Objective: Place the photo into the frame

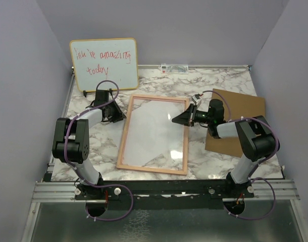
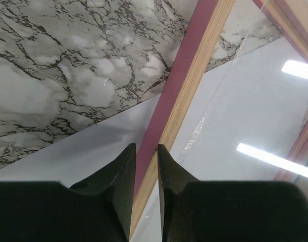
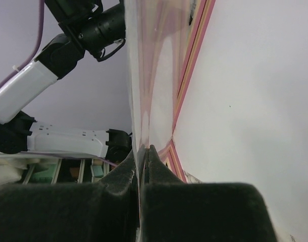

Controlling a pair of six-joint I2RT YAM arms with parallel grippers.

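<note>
**A:** Start at the left claw (image 2: 145, 148). What is it doing?

**B:** Its two fingers stand at the outer edge of the left rail of the frame (image 2: 180, 83). The gap between them is narrow and the rail runs just beyond their tips. I can't tell whether they press the wood.

**A:** And the right claw (image 3: 145, 150)?

**B:** It is pinched tight on a thin clear sheet seen edge-on, which looks like the pane (image 3: 150, 75). A pink rail and a white surface show just beside it.

**A:** How do the arms sit?

**B:** The left arm (image 1: 73, 138) has its elbow bent up over the left side of the table (image 1: 103, 146). Its forearm reaches forward and to the right, and the claw tips down at the far end of the left rail. The right arm (image 1: 252, 138) mirrors it, with the elbow high on the right and the forearm reaching left. Its claw points left over the inner edge of the right rail, also toward the far end.

**A:** Where is the photo (image 2: 83, 151)?

**B:** It lies flat on the table with its white side up, under the frame and askew to it. One part sticks out past the left rail, right by the left claw. No printed side shows.

**A:** What's the count?

**B:** There are two arms and two claws, one frame and one photo. One brown board (image 1: 240, 108) lies to the right of the frame, partly under the right arm. One whiteboard (image 1: 104, 63) with red writing is propped at the far left.
</note>
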